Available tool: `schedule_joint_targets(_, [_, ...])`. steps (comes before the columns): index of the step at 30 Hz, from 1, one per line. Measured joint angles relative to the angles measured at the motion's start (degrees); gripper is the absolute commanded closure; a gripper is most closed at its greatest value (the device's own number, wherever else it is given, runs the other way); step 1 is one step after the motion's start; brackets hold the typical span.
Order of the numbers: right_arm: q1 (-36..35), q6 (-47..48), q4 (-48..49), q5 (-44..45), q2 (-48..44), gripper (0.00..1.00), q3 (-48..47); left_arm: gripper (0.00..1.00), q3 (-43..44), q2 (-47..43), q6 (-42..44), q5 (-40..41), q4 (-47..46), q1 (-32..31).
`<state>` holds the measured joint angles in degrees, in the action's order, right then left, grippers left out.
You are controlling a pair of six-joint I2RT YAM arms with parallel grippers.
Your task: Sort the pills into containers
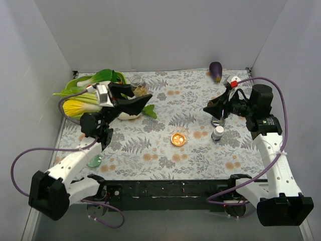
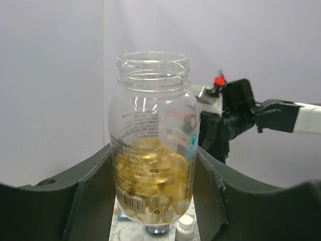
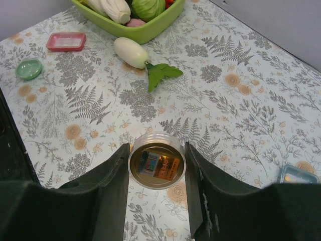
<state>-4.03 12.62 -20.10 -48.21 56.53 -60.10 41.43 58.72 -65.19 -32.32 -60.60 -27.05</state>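
Note:
My left gripper (image 1: 136, 95) (image 2: 154, 160) is shut on a clear, uncapped bottle (image 2: 153, 135) half full of yellow softgel pills; it holds the bottle (image 1: 139, 85) upright above the table at the back left. My right gripper (image 1: 213, 107) (image 3: 156, 150) is shut on the round bottle lid (image 3: 157, 161) and holds it above the table at the right. An amber-orange dish (image 1: 178, 139) with pills in it sits mid-table between the arms. A pale green dish (image 1: 94, 161) (image 3: 28, 69) lies near the front left, under the left arm.
A green tray of vegetables (image 1: 70, 90) (image 3: 150, 27) stands at the back left, with a white radish (image 3: 131, 52) beside it. A small white-capped bottle (image 1: 217, 132) (image 2: 185, 228) stands under the right gripper. An eggplant (image 1: 215, 71) lies at the back. A red box (image 3: 65, 41) and a bluish box (image 3: 298, 174) are also on the table.

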Motion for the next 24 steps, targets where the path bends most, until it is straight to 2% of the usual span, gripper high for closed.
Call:
schedule_joint_targets(1, [0.3,-0.5,0.2,0.1,0.4,0.99,0.0,1.00,0.3,2.7,-1.6,-0.1,-2.3,1.4])
schedule_joint_targets(3, [1.1,-0.9,0.3,0.1,0.8,0.99,0.0,1.00,-0.2,5.2,-0.3,-0.3,-0.1,-0.5])
schedule_joint_targets(7, [2.0,-0.9,1.0,0.5,-0.3,0.99,2.0,1.00,-7.2,-3.1,6.8,-0.1,7.9,-12.1])
schedule_joint_targets(9, [2.2,-0.8,0.8,0.5,-0.8,0.99,3.2,1.00,-10.5,-8.9,8.5,-1.5,8.6,-11.6])
schedule_joint_targets(11, [2.2,-0.1,0.3,0.7,-0.8,0.99,3.5,1.00,-10.8,-11.1,9.8,-1.8,8.3,-9.5])
schedule_joint_targets(16, [2.2,2.9,-0.2,1.9,-0.3,0.99,3.8,1.00,-17.5,-10.7,14.0,-3.0,9.6,-9.6])
schedule_joint_targets(20, [2.2,4.2,0.7,2.1,0.0,0.99,6.4,1.00,-23.1,-8.1,18.8,-3.1,17.4,-11.2])
schedule_joint_targets(24, [2.2,5.0,1.0,2.2,1.9,0.99,7.8,1.00,-23.4,-5.7,22.9,-3.0,22.3,-12.5])
